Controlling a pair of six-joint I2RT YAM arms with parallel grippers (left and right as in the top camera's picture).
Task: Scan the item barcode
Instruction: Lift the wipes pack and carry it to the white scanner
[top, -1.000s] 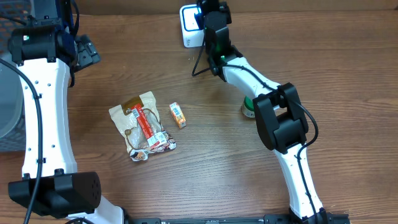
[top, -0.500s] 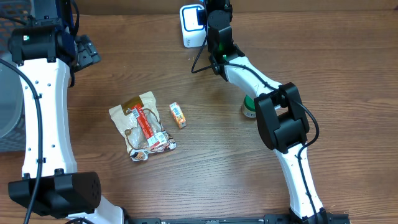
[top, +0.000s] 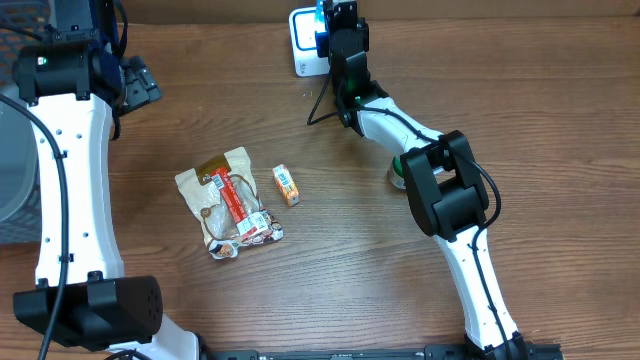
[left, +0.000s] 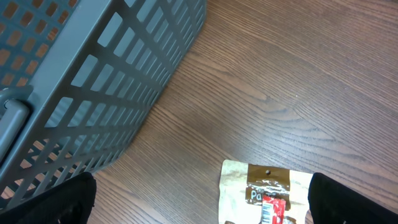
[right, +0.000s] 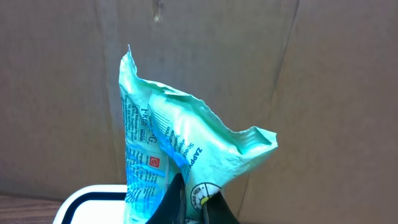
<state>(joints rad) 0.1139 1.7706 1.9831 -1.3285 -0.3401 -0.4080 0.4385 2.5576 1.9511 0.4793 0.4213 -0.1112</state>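
A wood-grain bench (top: 350, 285) is backed by brown cardboard (right: 323, 68); at 12 o'clock a mint-green plastic packet (right: 186, 140) is pinched by the right end effector (right: 193, 200); the left end effector (top: 138, 85) is spread.

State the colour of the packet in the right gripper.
Mint green packet with blue print; clearest in the right wrist view.

Straight under your left gripper (top: 142, 84) the table (top: 330, 280) is bare wood, free to pass. To its left the grey basket (left: 93, 81) walls off that side. Nearer the arm's base, a snack pouch (top: 228, 200) and a small orange box (top: 286, 185) lie just beside each other. Your right gripper (right: 193, 208) has the white scanner (top: 303, 45) just below, a cardboard wall (right: 323, 81) ahead, and the green packet (right: 180, 143) it grips between.
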